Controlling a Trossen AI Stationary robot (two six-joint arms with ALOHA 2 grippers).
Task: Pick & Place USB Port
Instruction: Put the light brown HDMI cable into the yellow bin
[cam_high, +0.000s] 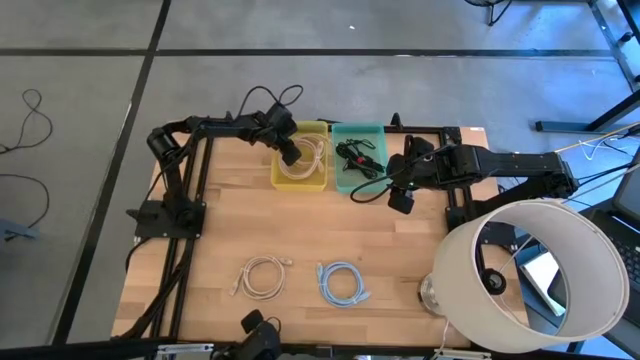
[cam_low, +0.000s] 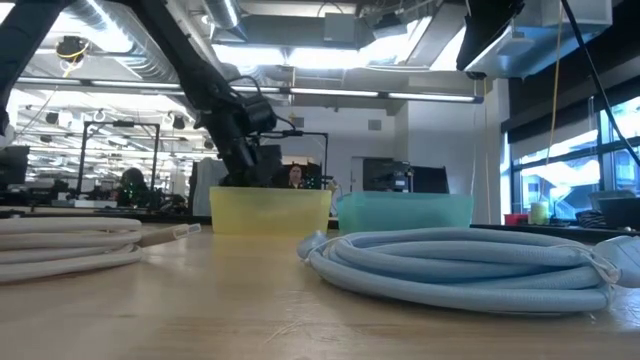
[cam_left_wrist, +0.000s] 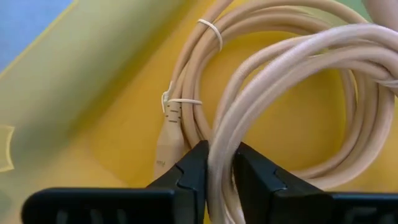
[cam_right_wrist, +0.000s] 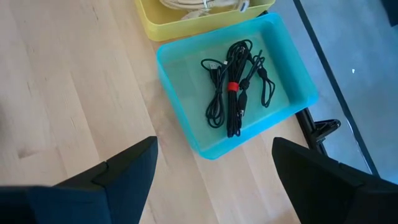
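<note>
Two beige coiled cables lie in the yellow bin at the table's far side. My left gripper reaches down into that bin and is shut on one cable's strands. Beside it on the right, the teal bin holds a black cable bundle with a red tie. My right gripper hovers open over the bare table just to the right of the teal bin, touching nothing. A white cable coil and a blue cable coil lie on the table's near part. My left gripper pinches one beige cable's looped strands between its two fingers, near the plug end that lies alongside. It comes from above, pointing down into the yellow bin. The other beige coil lies on the bin's floor.
A large white lampshade stands at the table's near right corner. In the low view the white coil and the blue coil lie in front of both bins. Bare wood stretches between the bins and the coils.
</note>
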